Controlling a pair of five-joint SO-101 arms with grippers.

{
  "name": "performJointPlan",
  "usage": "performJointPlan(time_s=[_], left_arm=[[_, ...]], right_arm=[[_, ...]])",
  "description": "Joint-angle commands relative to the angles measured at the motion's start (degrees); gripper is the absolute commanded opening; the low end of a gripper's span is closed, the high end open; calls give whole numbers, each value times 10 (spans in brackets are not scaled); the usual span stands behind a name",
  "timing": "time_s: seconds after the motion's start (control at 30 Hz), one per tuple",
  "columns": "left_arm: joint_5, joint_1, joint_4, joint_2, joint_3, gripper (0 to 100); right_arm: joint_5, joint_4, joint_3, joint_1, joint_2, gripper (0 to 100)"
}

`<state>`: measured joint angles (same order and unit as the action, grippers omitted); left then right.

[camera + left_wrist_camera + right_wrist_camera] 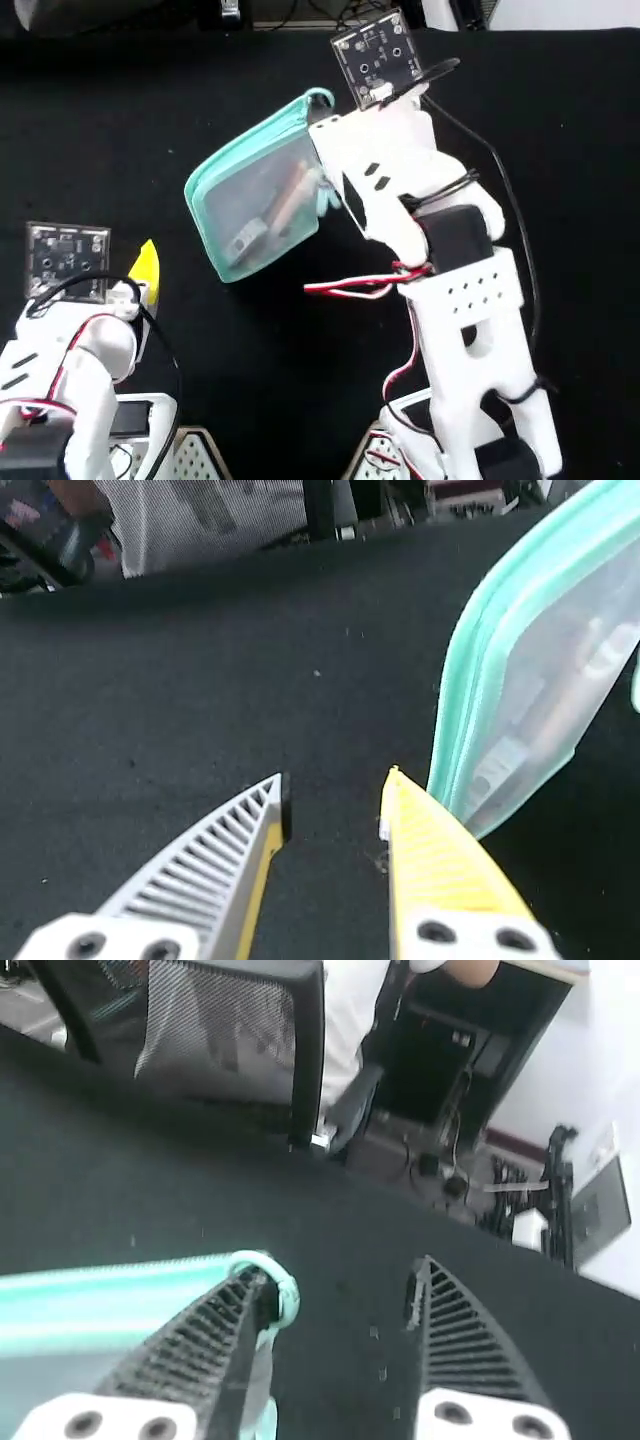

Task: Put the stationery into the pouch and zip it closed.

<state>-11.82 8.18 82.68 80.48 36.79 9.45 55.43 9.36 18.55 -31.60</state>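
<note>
A teal-edged translucent pouch point(255, 200) lies tilted on the black table. Inside it are a brownish pen-like item point(290, 195) and a small pale item point(247, 235). The right arm point(400, 170) hangs over the pouch's far right end. My right gripper point(340, 1275) is open there; one black finger point(215, 1330) rests over the pouch's teal zipper edge point(110, 1285), beside the looped pull point(283, 1295). My left gripper point(335, 780) is open near the table's front left, with bare cloth between its fingers. Its yellow finger point(430, 850) is close to the pouch's near corner point(500, 780).
Black cloth covers the table point(150, 100). Red and white wires point(350, 287) trail from the right arm, close to the pouch. A mesh chair point(230, 1030) stands past the far table edge. Open cloth lies left of the pouch.
</note>
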Motion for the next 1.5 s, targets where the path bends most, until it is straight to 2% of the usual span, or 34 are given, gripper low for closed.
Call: performJointPlan(time_s=[0.0, 0.13, 0.33, 0.47, 0.67, 0.77, 0.93, 1.03, 1.13, 1.23, 1.37, 1.47], left_arm=[[1, 0, -9, -6, 7, 173], [1, 0, -24, -6, 24, 173], [1, 3, -19, -3, 36, 173], [1, 4, -19, -3, 44, 173], [1, 4, -18, -3, 42, 173], [1, 4, -7, -2, 41, 173], [2, 4, 7, -2, 43, 173], [2, 4, 21, -2, 40, 173], [2, 4, 22, -2, 40, 173], [2, 4, 22, -2, 43, 173], [2, 4, 22, -2, 43, 173], [2, 4, 23, -2, 44, 173]], right_arm=[[-4, 54, -38, 18, -35, 221], [16, 126, -37, 86, -50, 319], [78, 200, -34, 154, -49, 287], [82, 258, -35, 146, -54, 283], [78, 280, 8, 80, -116, 282], [78, 228, 70, 72, -145, 232], [76, 53, 208, 73, -124, 17], [62, -30, 242, 72, -83, 31], [20, -89, 227, 71, -38, 35], [11, -132, 203, 72, 3, 35], [9, -165, 196, 73, 43, 36], [12, -149, 198, 70, 34, 36]])
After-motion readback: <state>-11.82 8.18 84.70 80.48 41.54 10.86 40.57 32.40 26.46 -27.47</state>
